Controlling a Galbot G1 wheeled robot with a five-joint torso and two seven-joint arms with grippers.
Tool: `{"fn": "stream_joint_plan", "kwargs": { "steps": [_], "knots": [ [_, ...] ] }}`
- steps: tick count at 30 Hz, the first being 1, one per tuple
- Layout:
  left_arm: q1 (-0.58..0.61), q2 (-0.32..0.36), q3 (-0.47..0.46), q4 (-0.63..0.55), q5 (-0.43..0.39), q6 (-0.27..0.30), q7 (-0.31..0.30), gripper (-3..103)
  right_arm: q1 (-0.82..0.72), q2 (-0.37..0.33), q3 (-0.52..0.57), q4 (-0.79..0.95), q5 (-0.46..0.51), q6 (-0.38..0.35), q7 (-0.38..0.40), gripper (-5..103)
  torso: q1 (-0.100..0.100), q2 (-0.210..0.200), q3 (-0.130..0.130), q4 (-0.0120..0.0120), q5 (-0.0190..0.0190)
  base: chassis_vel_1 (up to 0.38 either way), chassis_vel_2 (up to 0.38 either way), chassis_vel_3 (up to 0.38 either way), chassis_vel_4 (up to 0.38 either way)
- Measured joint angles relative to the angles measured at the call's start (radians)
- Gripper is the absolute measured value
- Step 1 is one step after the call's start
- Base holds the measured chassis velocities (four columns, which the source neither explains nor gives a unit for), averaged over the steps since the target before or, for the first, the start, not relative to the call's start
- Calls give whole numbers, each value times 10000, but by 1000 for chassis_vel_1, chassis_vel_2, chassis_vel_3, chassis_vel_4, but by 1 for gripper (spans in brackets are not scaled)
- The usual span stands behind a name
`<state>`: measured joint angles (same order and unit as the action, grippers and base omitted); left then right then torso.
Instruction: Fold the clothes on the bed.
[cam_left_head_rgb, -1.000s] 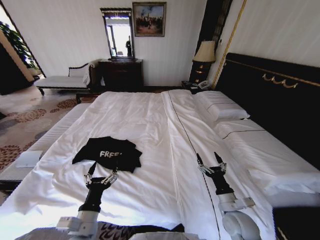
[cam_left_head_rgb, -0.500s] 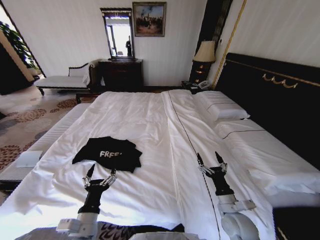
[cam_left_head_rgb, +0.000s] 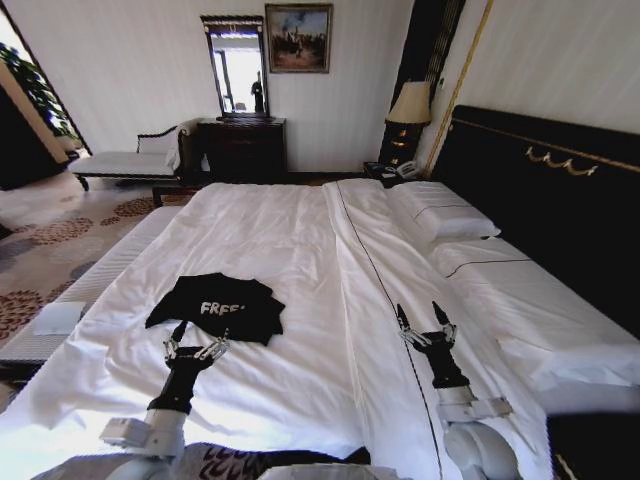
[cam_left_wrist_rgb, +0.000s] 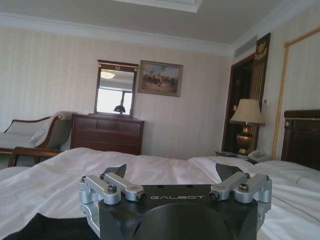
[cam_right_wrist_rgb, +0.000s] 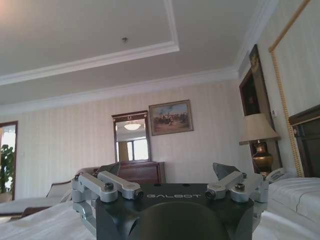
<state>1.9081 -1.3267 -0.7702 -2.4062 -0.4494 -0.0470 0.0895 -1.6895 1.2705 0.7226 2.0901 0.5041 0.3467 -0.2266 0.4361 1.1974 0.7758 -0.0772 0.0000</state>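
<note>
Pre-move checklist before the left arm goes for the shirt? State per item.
1. Left tool open: ok, fingers spread.
2. Left tool at the shirt: ok, its tips sit at the near hem; contact cannot tell.
3. Right tool open and off the shirt: ok, it hangs over bare sheet well to the right.
4. Shirt flat: not ok, it lies bunched with edges turned under, "FREE!" facing up.
5. Shirt fully on the bed: ok, sheet shows on all sides.
6. Room to lay it out: ok, the pillows lie far off by the headboard.
</note>
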Motion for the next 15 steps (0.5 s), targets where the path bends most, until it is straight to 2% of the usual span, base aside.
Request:
{"fn": "stream_joint_plan", "kwargs": {
  "steps": [4, 10, 15],
  "knots": [
    [181, 570, -217, 54, -77, -34, 180, 100, 71, -1073, 237, -263, 242, 101, 7, 100, 0, 1, 0, 2, -3, 67, 55, -62, -55],
    [201, 619, -164, -79, -317, -100, 331, 100, 108, -1091, 226, -337, 269, 170, 0, 100, 0, 0, 1, 1, 0, 71, 59, -56, -57],
    [345, 504, -157, -397, -731, -328, 521, 100, 126, -692, 140, -358, 186, 240, -6, 100, 0, 1, 0, 1, -1, 49, 54, -55, -57]
  ]
}}
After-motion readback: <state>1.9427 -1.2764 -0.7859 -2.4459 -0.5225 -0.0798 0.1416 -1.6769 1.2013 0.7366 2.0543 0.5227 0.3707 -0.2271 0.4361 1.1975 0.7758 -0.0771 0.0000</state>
